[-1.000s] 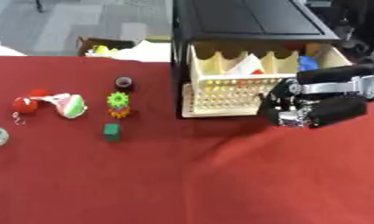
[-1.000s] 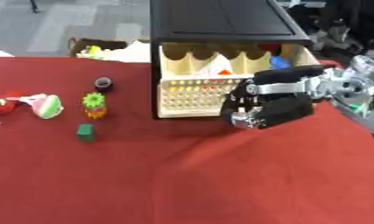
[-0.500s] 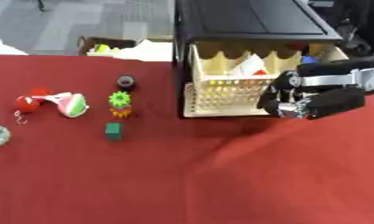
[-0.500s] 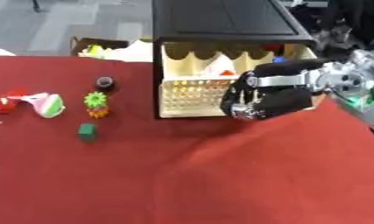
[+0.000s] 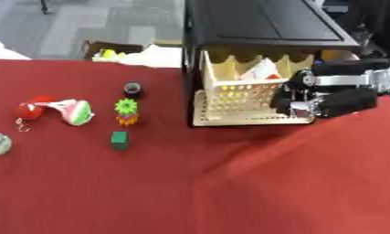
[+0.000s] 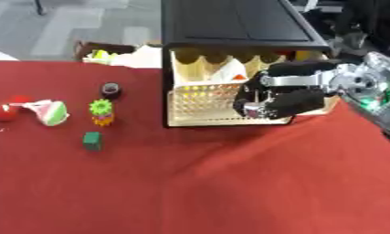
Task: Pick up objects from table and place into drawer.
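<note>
The right hand [image 6: 279, 101] is held at the front right of the open cream drawer [image 5: 234, 98], fingers curled w/ nothing seen in them. The drawer is pulled out of the black cabinet [image 5: 261, 23]. Left on the red table [image 5: 190, 183], well apart from the hand: green block [image 5: 119, 140], green-orange gear toy [image 5: 127, 111], dark round item [image 5: 133, 88], red ball [image 5: 30, 109].

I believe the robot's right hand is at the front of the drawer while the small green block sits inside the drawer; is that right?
Not quite. The right hand is at the front of the drawer, but the green block lies on the red table, left of the drawer, as the left eye view shows.
</note>
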`<state>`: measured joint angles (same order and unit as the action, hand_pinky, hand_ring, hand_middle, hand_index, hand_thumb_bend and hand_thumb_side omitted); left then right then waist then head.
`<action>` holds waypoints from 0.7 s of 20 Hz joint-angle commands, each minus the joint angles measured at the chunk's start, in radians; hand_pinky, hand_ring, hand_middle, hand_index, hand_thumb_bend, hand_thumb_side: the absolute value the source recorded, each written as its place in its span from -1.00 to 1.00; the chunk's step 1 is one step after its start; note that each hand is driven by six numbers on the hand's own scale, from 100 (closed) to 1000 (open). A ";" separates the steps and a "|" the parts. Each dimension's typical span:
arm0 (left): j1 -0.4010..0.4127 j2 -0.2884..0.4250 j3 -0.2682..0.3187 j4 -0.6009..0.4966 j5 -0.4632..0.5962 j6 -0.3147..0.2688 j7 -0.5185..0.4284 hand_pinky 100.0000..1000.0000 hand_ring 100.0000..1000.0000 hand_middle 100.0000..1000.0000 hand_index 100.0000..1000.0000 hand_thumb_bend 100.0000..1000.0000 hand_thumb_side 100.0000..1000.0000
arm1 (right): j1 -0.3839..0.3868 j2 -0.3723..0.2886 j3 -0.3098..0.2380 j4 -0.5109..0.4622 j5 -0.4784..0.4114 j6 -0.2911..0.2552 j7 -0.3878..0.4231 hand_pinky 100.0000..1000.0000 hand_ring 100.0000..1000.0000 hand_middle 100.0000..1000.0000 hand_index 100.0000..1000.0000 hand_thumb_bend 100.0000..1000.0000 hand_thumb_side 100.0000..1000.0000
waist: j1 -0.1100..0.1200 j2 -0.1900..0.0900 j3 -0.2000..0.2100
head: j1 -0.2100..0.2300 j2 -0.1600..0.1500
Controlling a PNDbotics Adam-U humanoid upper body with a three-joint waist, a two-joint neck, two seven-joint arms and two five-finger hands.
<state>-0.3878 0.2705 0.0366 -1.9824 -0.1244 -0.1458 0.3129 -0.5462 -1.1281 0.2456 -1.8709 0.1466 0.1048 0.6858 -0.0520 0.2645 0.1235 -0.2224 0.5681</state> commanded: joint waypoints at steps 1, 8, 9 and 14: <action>-0.012 0.004 0.005 -0.018 -0.003 -0.002 -0.005 -0.15 0.13 0.19 0.49 -1.00 0.90 | -0.014 -0.015 -0.016 0.025 0.010 -0.008 -0.004 -0.24 0.12 0.28 0.60 -1.00 1.00 | 0.002 -0.010 0.002 | 0.000 -0.017; -0.016 0.001 0.003 -0.018 -0.003 -0.002 -0.009 -0.16 0.13 0.19 0.48 -1.00 0.90 | -0.034 -0.005 -0.011 0.042 0.008 -0.014 -0.003 -0.24 0.12 0.28 0.59 -1.00 1.00 | 0.000 -0.005 0.007 | -0.003 -0.027; -0.017 0.001 0.003 -0.018 -0.003 -0.002 -0.010 -0.16 0.13 0.19 0.48 -1.00 0.91 | -0.038 -0.003 -0.010 0.045 0.007 -0.014 -0.003 -0.24 0.12 0.28 0.59 -1.00 1.00 | 0.000 -0.004 0.008 | -0.003 -0.029; -0.019 -0.001 0.003 -0.018 -0.003 -0.003 -0.012 -0.16 0.13 0.19 0.48 -1.00 0.91 | -0.055 0.007 -0.009 0.062 0.007 -0.012 -0.003 -0.24 0.11 0.28 0.59 -1.00 1.00 | 0.001 0.000 0.015 | -0.006 -0.036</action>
<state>-0.3916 0.2618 0.0366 -1.9824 -0.1244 -0.1461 0.3043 -0.5900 -1.1027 0.2460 -1.8177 0.1480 0.0924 0.6819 -0.0527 0.2777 0.1379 -0.2236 0.5453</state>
